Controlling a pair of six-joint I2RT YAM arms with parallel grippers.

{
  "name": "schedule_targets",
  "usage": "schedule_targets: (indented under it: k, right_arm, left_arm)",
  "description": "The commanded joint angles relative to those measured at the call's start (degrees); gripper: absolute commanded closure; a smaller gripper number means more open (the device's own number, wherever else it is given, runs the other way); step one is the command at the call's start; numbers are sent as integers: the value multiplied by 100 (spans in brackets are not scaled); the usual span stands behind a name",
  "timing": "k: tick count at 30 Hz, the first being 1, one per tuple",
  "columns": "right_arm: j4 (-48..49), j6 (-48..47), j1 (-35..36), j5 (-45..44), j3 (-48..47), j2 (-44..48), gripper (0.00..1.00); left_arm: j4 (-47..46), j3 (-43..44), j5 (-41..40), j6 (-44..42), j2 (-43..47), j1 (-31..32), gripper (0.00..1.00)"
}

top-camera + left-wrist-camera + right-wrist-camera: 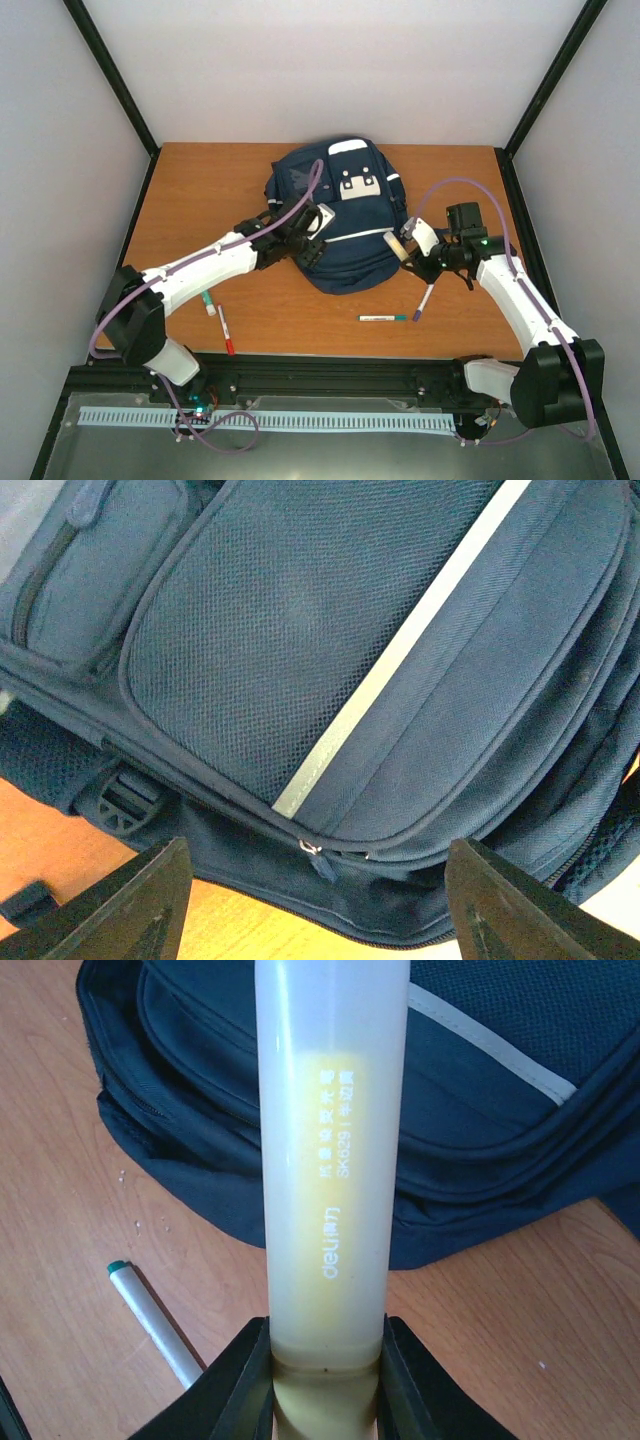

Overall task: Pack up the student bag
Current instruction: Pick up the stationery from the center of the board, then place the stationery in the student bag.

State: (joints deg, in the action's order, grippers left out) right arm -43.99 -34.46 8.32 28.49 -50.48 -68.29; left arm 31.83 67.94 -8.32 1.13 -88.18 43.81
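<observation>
The student bag (345, 215), navy with white stripes, lies flat mid-table. My left gripper (303, 240) hangs over its lower left part. In the left wrist view this gripper (320, 910) is open, its fingers wide apart either side of a small zipper pull (320, 858) on the bag (300, 630), with nothing held. My right gripper (412, 258) is just off the bag's right edge. It is shut on a pale yellow highlighter (330, 1160), which sticks out of the right gripper (328, 1380) toward the bag (480, 1110).
Loose pens lie on the wooden table (200, 200) in front of the bag: a green-tipped one (383, 318), a purple one (423, 300), a red one (226, 332) and a short green-white marker (208, 302). A green-tipped pen (150, 1320) lies left of the right fingers.
</observation>
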Motion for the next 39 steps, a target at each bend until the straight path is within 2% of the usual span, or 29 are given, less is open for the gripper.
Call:
schedule_targets:
  k: [1, 6, 12, 18, 22, 26, 35, 39]
  right_arm:
    - [246, 248, -146, 36, 108, 130, 84]
    - [368, 370, -172, -161, 167, 184, 83]
    - [453, 460, -203, -481, 231, 96, 80]
    - [462, 489, -224, -494, 238, 88, 79]
    - [452, 486, -263, -480, 240, 92, 79]
    - [461, 494, -302, -502, 236, 80, 78]
    - [427, 470, -357, -443, 247, 41, 76]
    - [418, 469, -361, -436, 242, 34, 76]
  left_arm:
    - [-280, 72, -453, -805, -47, 291, 28]
    - [43, 565, -881, -983, -764, 428, 28]
    - [-290, 654, -891, -1509, -1189, 830, 29]
    - [-459, 957, -1459, -1914, -1723, 1118, 31]
    - [-813, 977, -1991, -2104, -1895, 1165, 37]
    - [-870, 1053, -2382, -2186, -2022, 1165, 48]
    - [-1343, 790, -2480, -2157, -1321, 1165, 63]
    - [-1379, 693, -2488, -2158, -1512, 1169, 66]
